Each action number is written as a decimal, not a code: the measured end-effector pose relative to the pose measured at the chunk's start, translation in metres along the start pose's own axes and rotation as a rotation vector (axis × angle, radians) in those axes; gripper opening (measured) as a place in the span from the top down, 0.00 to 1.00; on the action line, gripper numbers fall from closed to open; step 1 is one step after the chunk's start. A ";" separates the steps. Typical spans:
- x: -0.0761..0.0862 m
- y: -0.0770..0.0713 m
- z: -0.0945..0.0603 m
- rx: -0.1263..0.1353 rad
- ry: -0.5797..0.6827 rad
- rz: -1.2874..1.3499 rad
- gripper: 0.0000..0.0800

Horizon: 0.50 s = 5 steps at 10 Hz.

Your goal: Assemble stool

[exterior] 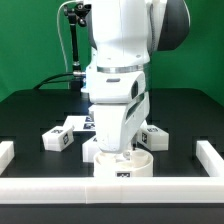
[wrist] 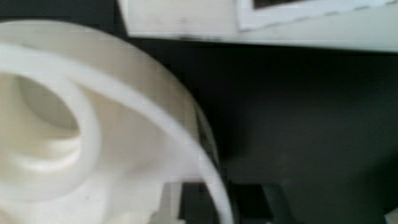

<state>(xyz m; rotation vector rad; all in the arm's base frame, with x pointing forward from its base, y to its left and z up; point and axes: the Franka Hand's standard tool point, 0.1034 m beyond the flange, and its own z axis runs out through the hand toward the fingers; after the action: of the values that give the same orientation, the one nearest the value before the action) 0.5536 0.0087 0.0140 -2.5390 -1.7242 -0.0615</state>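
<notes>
seat [wrist: 107, 110] rim clamped in end effector [wrist: 217, 205]; legs [exterior: 58, 138] lie on table [exterior: 30, 110] nearby.

arm [exterior: 120, 40]: glossy white, rounded shells
joint cap [exterior: 176, 22]: dark grey
ring [exterior: 118, 70], above gripper [wrist: 226, 205]: silver band

Seat [wrist: 125, 90]: smooth white plastic, faint sheen. Legs [exterior: 58, 139]: same white plastic, matt. Table [exterior: 30, 112]: black, matt. My arm shell [exterior: 120, 40]: glossy white plastic.
</notes>
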 end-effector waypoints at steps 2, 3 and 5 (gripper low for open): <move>0.026 -0.003 -0.001 0.003 0.008 -0.008 0.96; 0.036 -0.004 0.000 0.009 0.011 -0.011 0.96; 0.062 -0.006 0.004 0.012 0.025 0.021 0.96</move>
<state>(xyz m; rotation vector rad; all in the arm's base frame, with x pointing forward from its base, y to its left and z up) 0.5708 0.0686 0.0146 -2.5361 -1.6839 -0.0805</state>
